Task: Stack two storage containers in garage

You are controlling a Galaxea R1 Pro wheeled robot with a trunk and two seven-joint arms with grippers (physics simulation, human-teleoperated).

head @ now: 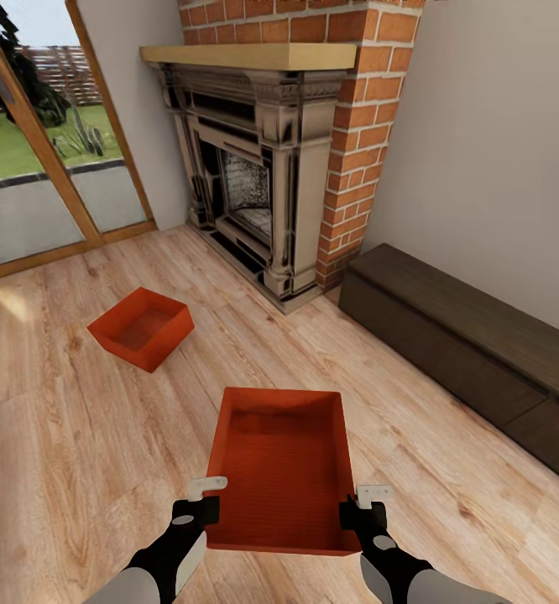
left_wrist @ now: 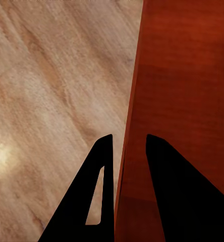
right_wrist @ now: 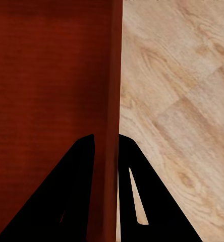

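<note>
Left hand (head: pixel 206 495) clamped on the left wall of the nearer orange-red shallow rectangular storage container (head: pixel 284 470), one dark finger (left_wrist: pixel 94 194) outside the thin wall and the other inside, as seen along the fingers from the left wrist. Held level in front of the trunk, above the light wood plank floor (head: pixel 61 436), long side pointing away toward the fireplace. Cannot tell from the head view whether the bin's underside touches the planks or hangs clear of them.

Further left and further away: second orange-red shallow bin (head: pixel 142 327), same make, sitting on the planks at an angle, well apart from the held one. Beyond it, wood-framed glass doors (head: pixel 36 159) with grass and a fence outside.

Centre back: ornate pale grey fireplace (head: pixel 246 184) with black detailing under a pale wooden mantel (head: pixel 250 55), set against a red brick column (head: pixel 359 126).

Right hand (head: pixel 366 499) closed on the right wall of the same held bin (right_wrist: pixel 51 91), thin wall pinched between the two dark fingers (right_wrist: pixel 134 196), wood planks (right_wrist: pixel 182 101) showing past the outer one.

Far right: long low dark brown cabinet (head: pixel 472 344) along the cream wall (head: pixel 498 134).
</note>
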